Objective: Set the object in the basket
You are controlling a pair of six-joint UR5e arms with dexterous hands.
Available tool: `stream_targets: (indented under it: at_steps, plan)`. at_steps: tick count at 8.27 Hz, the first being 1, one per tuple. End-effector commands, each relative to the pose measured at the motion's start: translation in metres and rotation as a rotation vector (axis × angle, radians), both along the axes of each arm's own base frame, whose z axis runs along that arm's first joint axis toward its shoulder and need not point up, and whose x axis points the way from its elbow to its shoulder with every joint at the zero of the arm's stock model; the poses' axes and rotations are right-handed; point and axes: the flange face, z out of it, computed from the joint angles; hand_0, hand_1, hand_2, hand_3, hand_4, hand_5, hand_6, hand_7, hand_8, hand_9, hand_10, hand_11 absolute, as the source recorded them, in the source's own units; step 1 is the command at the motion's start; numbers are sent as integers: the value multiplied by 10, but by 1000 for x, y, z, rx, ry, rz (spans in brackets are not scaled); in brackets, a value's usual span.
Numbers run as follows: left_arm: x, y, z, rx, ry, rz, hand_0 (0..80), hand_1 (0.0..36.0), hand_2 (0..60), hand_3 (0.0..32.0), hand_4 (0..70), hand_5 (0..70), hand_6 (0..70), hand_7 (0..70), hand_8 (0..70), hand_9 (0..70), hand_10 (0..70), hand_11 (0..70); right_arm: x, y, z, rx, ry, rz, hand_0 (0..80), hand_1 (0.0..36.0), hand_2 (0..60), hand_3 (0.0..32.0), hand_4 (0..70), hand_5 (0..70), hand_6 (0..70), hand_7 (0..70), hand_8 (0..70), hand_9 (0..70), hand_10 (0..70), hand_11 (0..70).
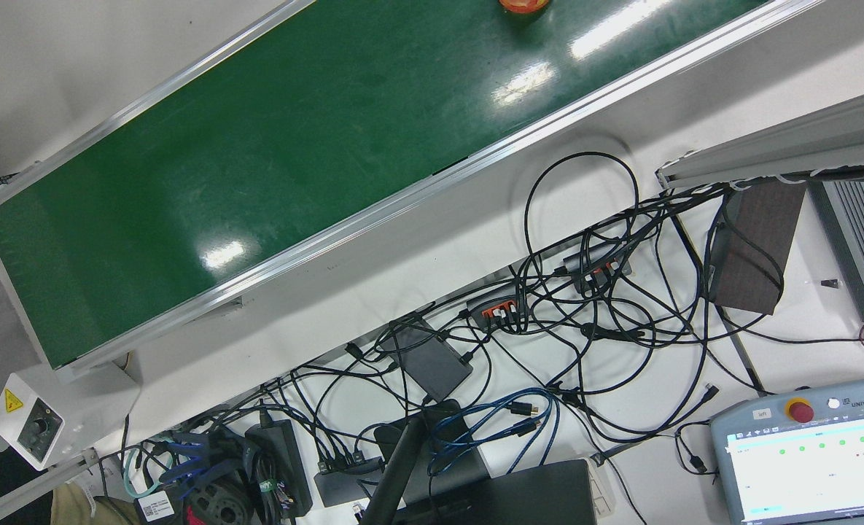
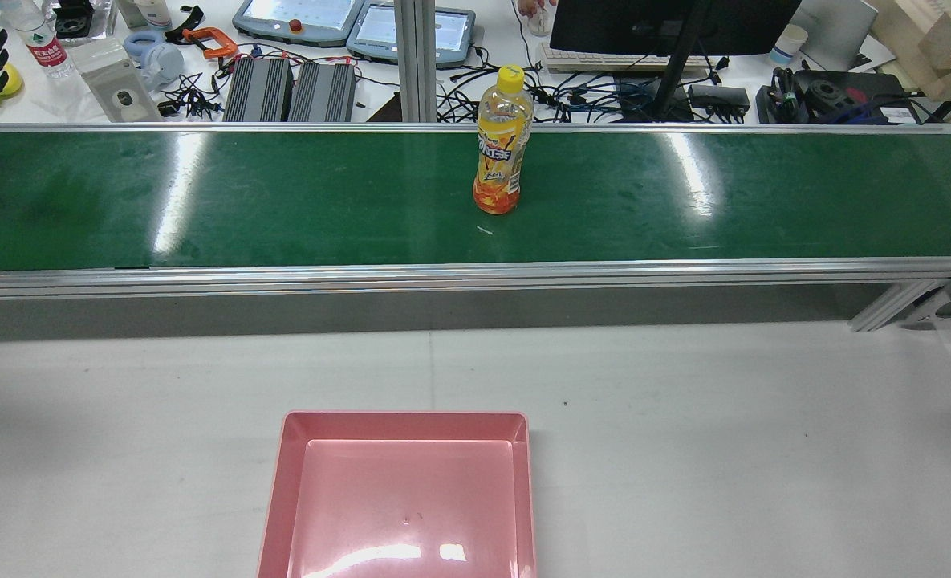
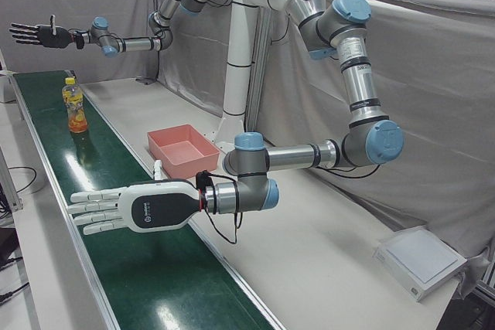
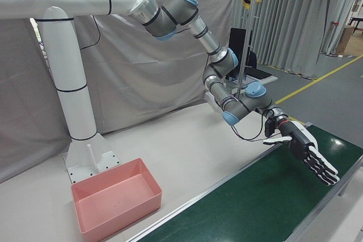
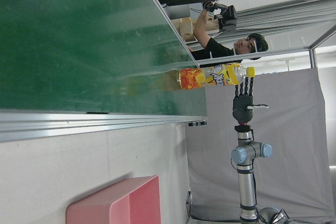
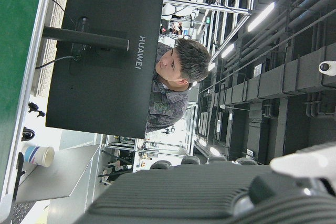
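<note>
Standing upright on the green conveyor belt [image 2: 282, 201], the orange drink bottle [image 2: 501, 143] has its long axis vertical and its yellow cap on top. Both hands hover flat over the belt, fingers spread and holding nothing: the right hand [image 3: 131, 208] and the left hand [image 3: 35, 34] each well apart from the bottle between them. The pink basket [image 2: 401, 425] sits on the white table [image 2: 724, 449].
</note>
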Motion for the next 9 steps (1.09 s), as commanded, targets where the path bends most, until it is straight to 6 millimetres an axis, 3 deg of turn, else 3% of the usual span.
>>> stream_targets:
  at_steps: [1,3,9]
  plan:
    - [-2,-2,7,21,26,-54,600,104,0,0,0,4,0,0,0,0,0,0,0,0,0,0,0,0,0,0,0,0,0,0,0,0,0,0,0,0]
    - [-8,1,22,18,48,-103,589,98,0,0,0,0,0,0,0,0,0,0,0,0,0,-2,0,0,0,0,0,0,0,0,0,0,0,0,0,0]
    - [-6,2,18,-18,32,-90,614,112,0,0,0,41,0,0,0,0,0,0,0,0,0,0,0,0,0,0,0,0,0,0,0,0,0,0,0,0]
